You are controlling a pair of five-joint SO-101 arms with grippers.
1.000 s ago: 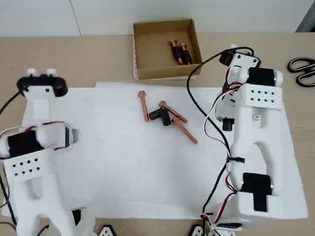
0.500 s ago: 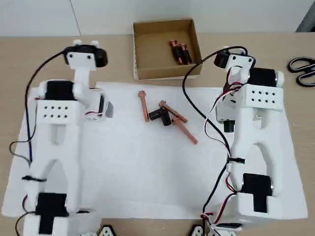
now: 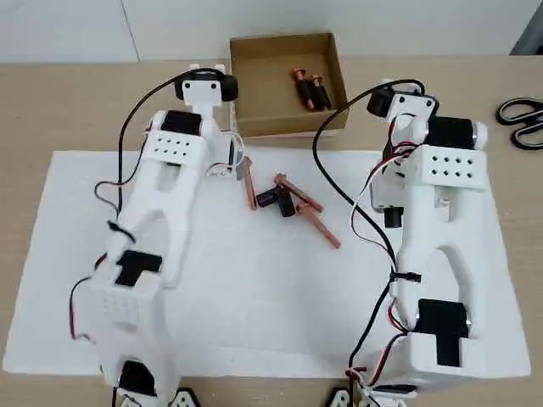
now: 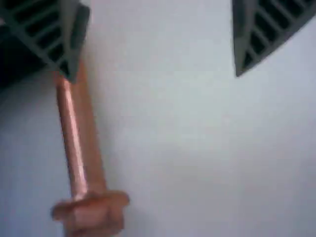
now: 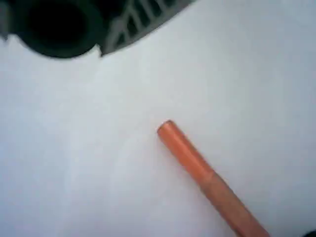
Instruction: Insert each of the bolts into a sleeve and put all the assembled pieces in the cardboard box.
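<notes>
Swung across from the far left, my left claw (image 4: 154, 73) now hangs spread apart over the lone bolt (image 4: 74, 143), one tip at its shank end. Shifting right to bring the bolt between the tips looks next; a sleeve (image 3: 270, 198) lies just beside, the box (image 3: 240, 85) near.
</notes>
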